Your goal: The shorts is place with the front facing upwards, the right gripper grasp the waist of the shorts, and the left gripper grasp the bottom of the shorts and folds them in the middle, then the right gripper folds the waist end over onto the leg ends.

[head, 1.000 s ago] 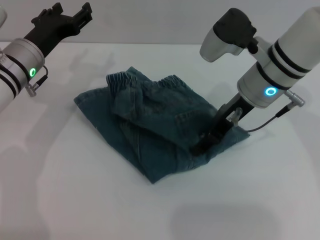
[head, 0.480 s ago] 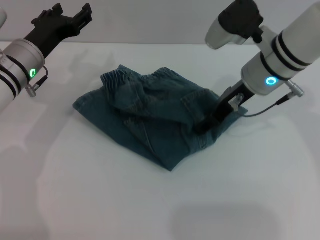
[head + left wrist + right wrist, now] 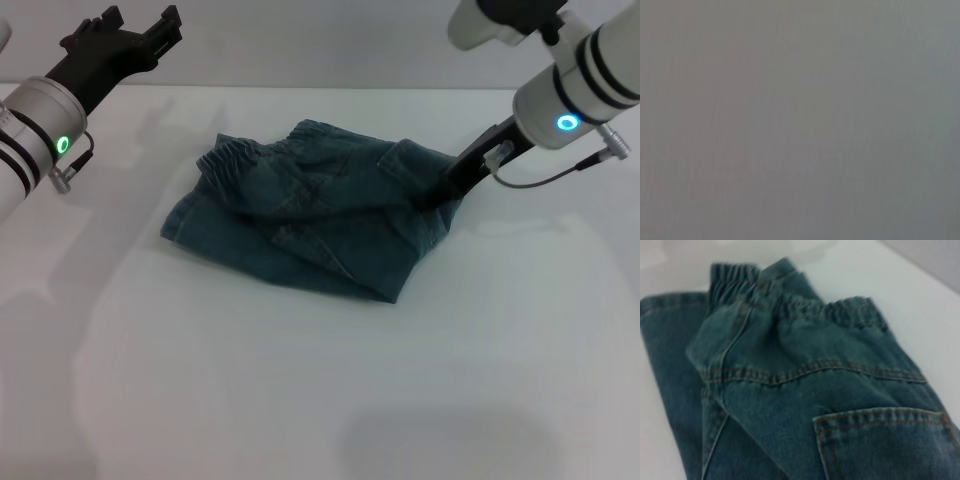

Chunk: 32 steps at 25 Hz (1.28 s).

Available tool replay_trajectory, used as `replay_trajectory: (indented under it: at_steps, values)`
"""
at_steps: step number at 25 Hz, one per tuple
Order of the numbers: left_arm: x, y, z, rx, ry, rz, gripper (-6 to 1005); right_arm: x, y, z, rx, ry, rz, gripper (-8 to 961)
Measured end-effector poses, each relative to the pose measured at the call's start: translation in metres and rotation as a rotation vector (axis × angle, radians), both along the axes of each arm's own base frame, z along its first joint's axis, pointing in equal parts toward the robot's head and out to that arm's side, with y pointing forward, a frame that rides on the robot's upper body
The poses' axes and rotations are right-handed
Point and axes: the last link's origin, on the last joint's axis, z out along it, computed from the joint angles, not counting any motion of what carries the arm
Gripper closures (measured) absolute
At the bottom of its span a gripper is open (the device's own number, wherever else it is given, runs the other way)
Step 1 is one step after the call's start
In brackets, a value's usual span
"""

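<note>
The blue-green denim shorts (image 3: 310,215) lie folded in a rumpled bundle on the white table (image 3: 300,400). Their gathered elastic waist (image 3: 235,157) faces the left rear. My right gripper (image 3: 436,194) is at the bundle's right rear corner, part open at the denim and holding that corner slightly raised. The right wrist view shows the waist (image 3: 840,310) lying over flat denim, with a stitched pocket (image 3: 880,440) close to the camera. I cannot make out the leg ends for certain. My left gripper (image 3: 125,40) hangs open, high at the far left, away from the shorts.
The white table extends in front of and to both sides of the shorts. A grey wall (image 3: 320,40) runs behind the table's far edge. The left wrist view shows only plain grey.
My right gripper has moved back and to the right, dragging the shorts with it; the bundle now lies farther back and flatter. The left arm has not moved.
</note>
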Motion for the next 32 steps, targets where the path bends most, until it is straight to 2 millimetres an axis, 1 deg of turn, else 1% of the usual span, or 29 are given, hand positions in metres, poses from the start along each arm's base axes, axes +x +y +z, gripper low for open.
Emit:
replay_trajectory:
  at_steps: [5,8,9,10,12,13,14,16,19,21,23,24,25,28,29,30,32]
  values:
    - [0.0,0.001,0.001,0.001,0.001,-0.001,172,-0.003,0.002,0.011,0.017,0.025,0.002,387]
    - [0.001,0.001,0.001,0.002,0.002,-0.004,172,-0.007,-0.001,0.022,0.023,0.064,0.009,387]
    - [0.002,0.002,0.001,0.0,0.006,-0.008,172,-0.01,-0.004,0.033,0.048,0.115,0.014,387]
    - [0.004,0.002,0.001,-0.005,0.015,-0.017,172,-0.01,-0.004,0.033,0.048,0.115,0.014,387]
    - [0.004,0.002,0.001,-0.005,0.015,-0.017,172,-0.009,-0.006,0.045,0.097,0.174,0.024,386]
    - [0.01,0.002,-0.003,-0.022,0.042,-0.047,172,-0.008,-0.006,0.051,0.13,0.209,0.038,386]
    - [0.011,0.003,-0.003,-0.021,0.044,-0.051,172,-0.007,-0.007,0.058,0.169,0.248,0.054,386]
    - [0.011,0.003,-0.003,-0.021,0.044,-0.051,172,-0.001,-0.008,0.07,0.256,0.33,0.091,386]
    - [0.011,0.003,-0.003,-0.018,0.038,-0.05,172,0.015,-0.012,0.088,0.395,0.459,0.143,386]
    - [0.011,0.003,-0.003,-0.018,0.038,-0.05,172,0.03,-0.015,0.099,0.49,0.52,0.182,386]
    - [0.015,0.002,-0.001,-0.013,0.018,-0.071,172,0.049,-0.02,0.108,0.596,0.575,0.205,386]
    - [0.017,0.002,-0.002,-0.021,0.015,-0.081,172,0.066,-0.024,0.117,0.709,0.628,0.225,386]
    - [0.017,0.002,-0.002,-0.021,0.015,-0.081,172,0.066,-0.024,0.117,0.709,0.628,0.225,386]
    - [0.02,0.001,-0.005,-0.044,0.022,-0.097,172,0.095,-0.033,0.128,0.901,0.676,0.281,387]
    - [0.019,0.001,-0.005,-0.046,0.023,-0.097,172,0.113,-0.04,0.133,1.048,0.689,0.315,387]
    - [0.019,0.001,-0.005,-0.046,0.023,-0.097,172,0.113,-0.04,0.133,1.048,0.689,0.315,387]
    - [0.016,-0.001,-0.007,-0.047,0.014,-0.086,172,0.127,-0.046,0.136,1.174,0.67,0.335,387]
